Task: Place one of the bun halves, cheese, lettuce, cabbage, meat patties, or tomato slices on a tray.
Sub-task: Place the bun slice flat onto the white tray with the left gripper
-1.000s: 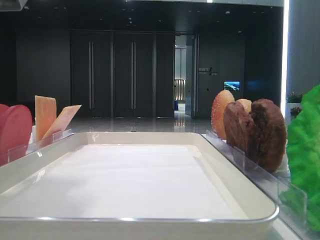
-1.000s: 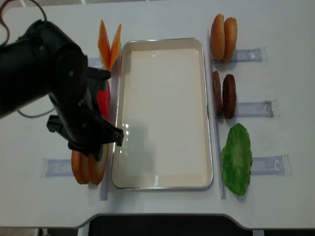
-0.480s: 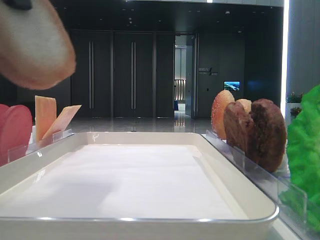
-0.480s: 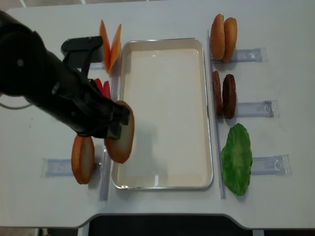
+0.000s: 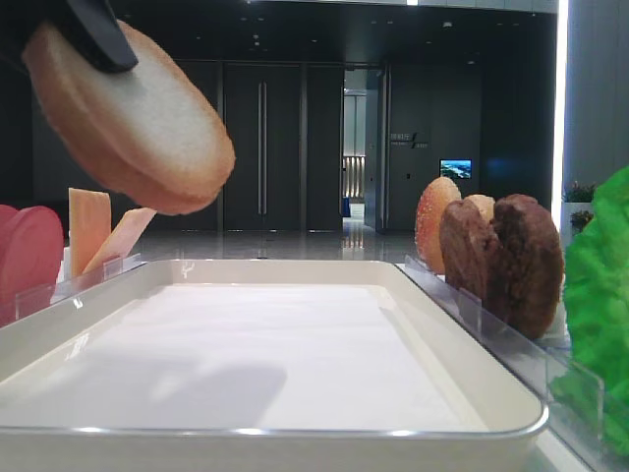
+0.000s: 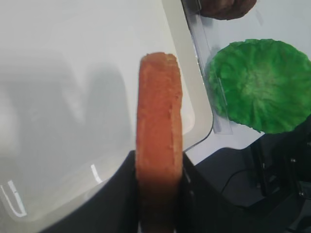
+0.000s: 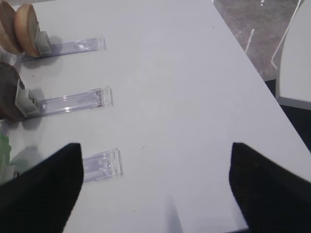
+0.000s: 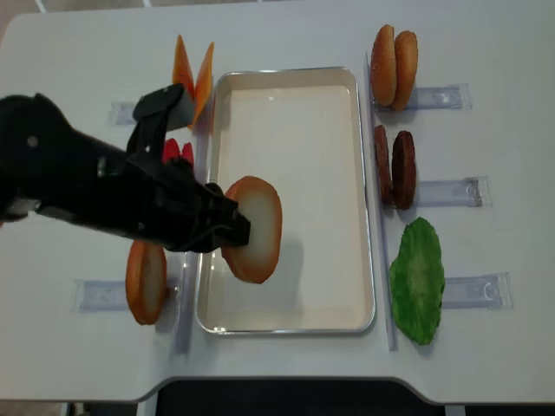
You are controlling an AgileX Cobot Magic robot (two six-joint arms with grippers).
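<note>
My left gripper (image 8: 227, 227) is shut on a bun half (image 8: 253, 229), a golden disc with a pale face. It hangs tilted above the left front part of the white tray (image 8: 286, 71). In the left wrist view the bun half (image 6: 159, 126) stands edge-on between the dark fingers, over the tray (image 6: 73, 73). In the exterior high view the bun half (image 5: 138, 123) floats high at the left, casting a shadow on the tray (image 5: 275, 344). My right gripper (image 7: 155, 194) is open above bare table, right of the holders. Cabbage is out of view.
Left of the tray stand cheese (image 8: 192, 78), tomato slices (image 8: 178, 152) and another bun half (image 8: 146, 282). To its right are sesame buns (image 8: 394, 66), meat patties (image 8: 395, 169) and lettuce (image 8: 417, 279), each in clear holders (image 8: 473, 290).
The left gripper has lifted a bun half out of the front left holder and carried it rightward, from beside the tray to over its left part.
</note>
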